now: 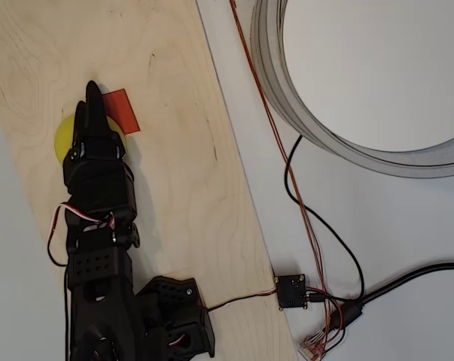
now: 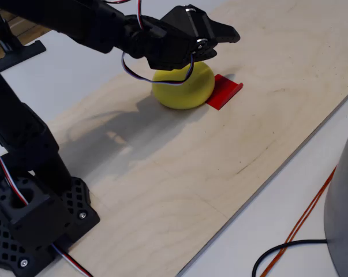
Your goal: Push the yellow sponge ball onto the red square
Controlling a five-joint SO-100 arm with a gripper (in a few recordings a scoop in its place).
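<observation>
yellow sponge ball (image 1: 63, 137): mostly under end effector (image 1: 92, 94) | red square (image 2: 224, 91): near edge behind ball

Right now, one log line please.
gripper: partly open, above ball | yellow sponge ball: on board, touching red square edge | not yet on square

- I saw a pale plywood board (image 1: 181, 195) lying slantwise on a white table (image 1: 407, 226).
- On the board sat the yellow ball (image 2: 182, 89), touching the near edge of the red square (image 2: 224, 92), whose far edge curled up slightly.
- The arm's black base (image 2: 35, 213) stood on the board too.
- On the white table lay a small black circuit box (image 1: 291, 290), black and orange wires (image 1: 302, 203), and a grey ring (image 1: 287, 90).
</observation>
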